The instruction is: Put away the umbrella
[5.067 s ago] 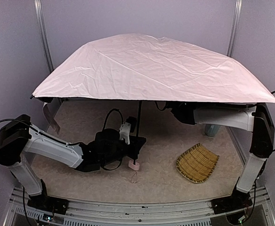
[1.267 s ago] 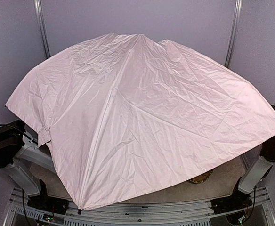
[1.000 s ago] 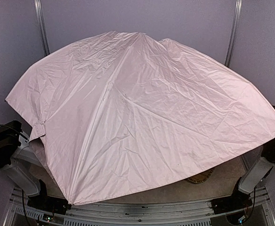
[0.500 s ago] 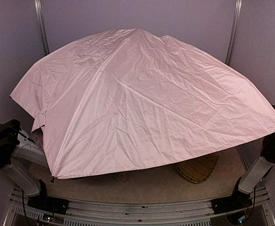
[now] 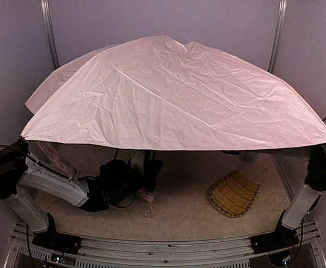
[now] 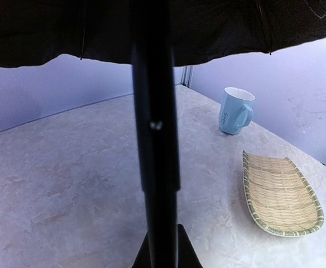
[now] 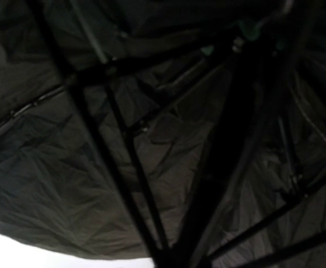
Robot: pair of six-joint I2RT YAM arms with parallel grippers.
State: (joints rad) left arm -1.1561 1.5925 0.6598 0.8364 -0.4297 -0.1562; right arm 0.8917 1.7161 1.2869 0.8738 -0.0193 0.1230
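The umbrella [image 5: 174, 95] stands open, its pale pink canopy spread over most of the table. My left gripper [image 5: 146, 174] is under the canopy, shut on the thin black shaft [image 6: 154, 139] just above the small pink handle [image 5: 147, 195]. In the left wrist view my left gripper [image 6: 163, 248] has a finger on either side of the shaft. The right wrist view shows only the black lining [image 7: 85, 173] and ribs from close up. The right gripper's fingers cannot be made out there, and the canopy hides them from above.
A woven straw tray [image 5: 234, 193] lies at the right front and also shows in the left wrist view [image 6: 280, 192]. A pale blue mug [image 6: 235, 110] stands behind it. The right arm's upright link [image 5: 313, 178] stands at the canopy's right edge.
The canopy was tipped toward the camera and hid the table. Its near edge has swung up and back, and the left arm, handle and tray show again.
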